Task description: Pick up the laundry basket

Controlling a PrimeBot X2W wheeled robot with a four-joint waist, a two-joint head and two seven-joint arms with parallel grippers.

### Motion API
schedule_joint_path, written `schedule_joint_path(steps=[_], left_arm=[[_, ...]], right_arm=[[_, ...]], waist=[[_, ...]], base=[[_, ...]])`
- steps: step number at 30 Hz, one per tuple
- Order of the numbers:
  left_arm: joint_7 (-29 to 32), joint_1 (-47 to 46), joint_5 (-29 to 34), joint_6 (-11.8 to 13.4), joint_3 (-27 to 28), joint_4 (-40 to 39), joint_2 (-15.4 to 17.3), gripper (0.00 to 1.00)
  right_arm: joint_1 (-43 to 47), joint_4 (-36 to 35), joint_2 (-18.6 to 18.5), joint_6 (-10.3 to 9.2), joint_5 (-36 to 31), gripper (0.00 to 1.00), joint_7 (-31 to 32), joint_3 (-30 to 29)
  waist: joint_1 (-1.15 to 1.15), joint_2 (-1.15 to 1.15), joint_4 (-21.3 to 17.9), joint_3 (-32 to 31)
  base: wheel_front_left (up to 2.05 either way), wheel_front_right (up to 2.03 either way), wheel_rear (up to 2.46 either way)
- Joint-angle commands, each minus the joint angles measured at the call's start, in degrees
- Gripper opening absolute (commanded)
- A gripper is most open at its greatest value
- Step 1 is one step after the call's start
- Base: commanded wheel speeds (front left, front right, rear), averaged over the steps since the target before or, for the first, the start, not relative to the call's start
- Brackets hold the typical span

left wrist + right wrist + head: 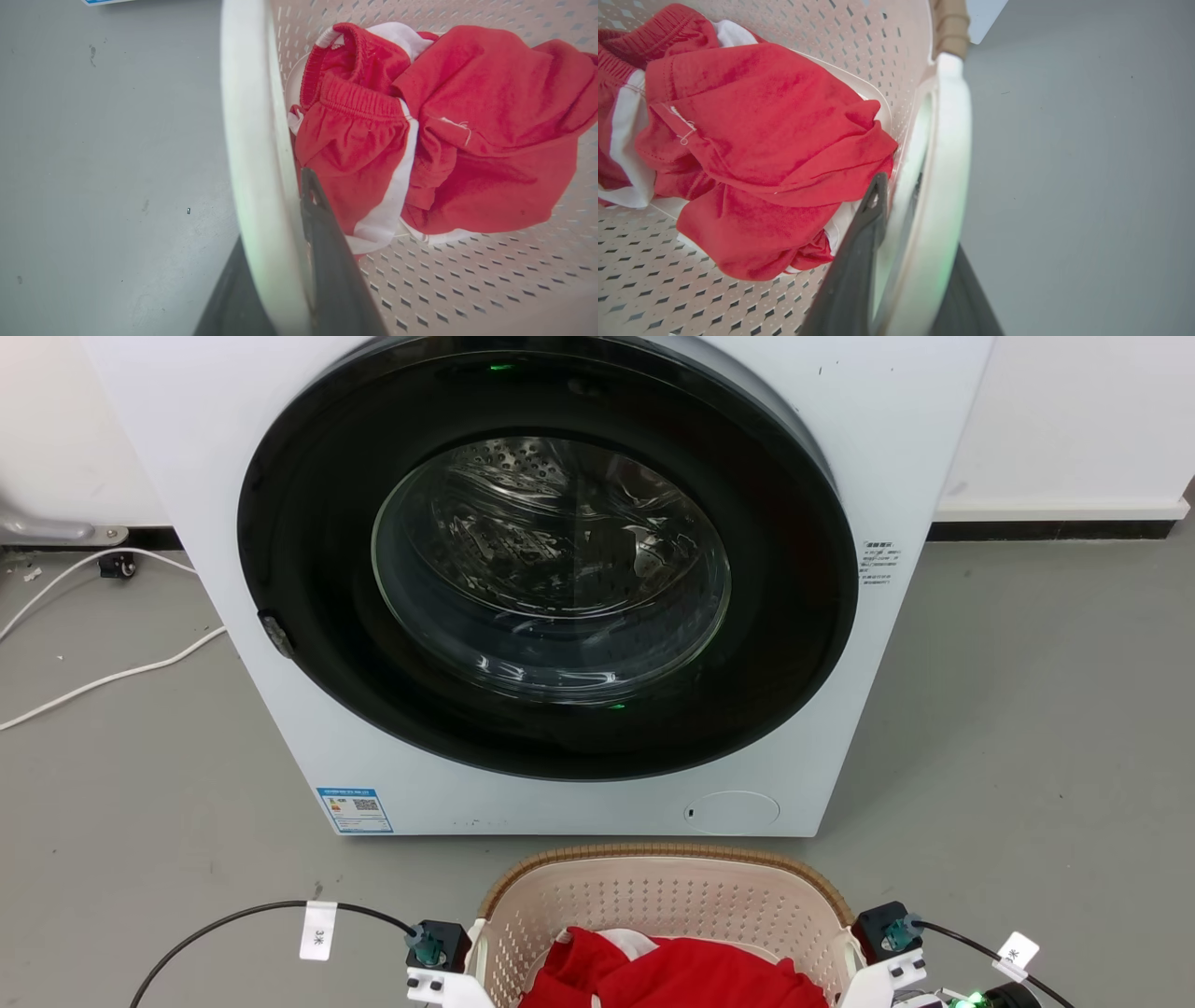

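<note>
Head view: the laundry basket (672, 896) sits at the bottom middle, just in front of a white front-loading washer (233, 476) with a round dark door and domed glass (551, 569), on a smooth grey floor (1027, 709). The basket is cream plastic, rounded-rectangular, its walls pierced with rows of small slots under a brown woven-look rim. Inside lie crumpled red shorts (355, 140) of soft knit, with a gathered elastic waistband and a white side stripe, touching another rumpled red garment (490, 116).

The left end effector (273, 210) straddles the smooth white left loop handle (252, 140), one dark finger inside the basket and one outside, the gap narrow and taken up by the handle. The right end effector (920, 212) clasps the right loop handle (948, 163) the same way. The outer fingers are blurred, so firm contact there seems likely rather than certain.
</note>
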Motion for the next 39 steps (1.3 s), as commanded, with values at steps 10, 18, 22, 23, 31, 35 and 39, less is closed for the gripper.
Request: schedule_joint_path(steps=[10,18,22,23,31,35,39], left_arm=[[-0.68,-1.09,-1.12,-0.58,-1.30,-0.03,0.05,0.00],[-1.05,-0.70,-1.99,-0.58,-2.29,0.18,0.15,0.00],[-1.13,-0.75,-2.30,-0.57,-2.58,0.24,0.19,0.00],[-1.20,-0.74,-2.39,-0.57,-2.67,0.26,0.22,0.00],[-1.46,-0.65,-3.00,-0.57,-3.32,0.39,0.34,0.00],[-1.44,-0.73,-3.34,-0.57,-3.58,0.40,0.42,0.00],[-1.56,-0.76,-3.65,-0.58,-3.95,0.40,0.47,0.00]], right_arm=[[0.73,-0.29,-0.22,0.20,0.18,0.00,-0.01,0.52],[1.15,-0.29,-0.06,0.20,0.17,0.00,-0.25,0.55],[1.21,-0.29,-0.09,0.20,0.10,0.00,-0.17,0.50],[1.23,-0.29,-0.10,0.20,0.07,0.00,-0.15,0.49],[1.21,-0.28,-0.16,0.20,-0.04,0.00,-0.24,0.37],[1.20,-0.28,-0.11,0.20,-0.01,0.00,-0.28,0.36],[1.19,-0.27,-0.03,0.20,0.01,0.00,-0.28,0.38]], waist=[[-0.01,0.00,-0.13,-0.11],[-0.01,0.00,-0.15,-0.36],[-0.01,0.00,-0.15,-0.32],[-0.01,0.00,-0.16,-0.32],[-0.01,0.00,-0.26,-0.31],[-0.01,0.00,-0.28,-0.36],[-0.01,0.00,-0.29,-0.44]], base=[[0.00,0.00,0.00],[0.00,0.00,0.00],[0.00,0.00,0.00],[0.00,0.00,0.00],[0.00,0.00,0.00],[0.00,0.00,0.00],[0.00,0.00,0.00]])
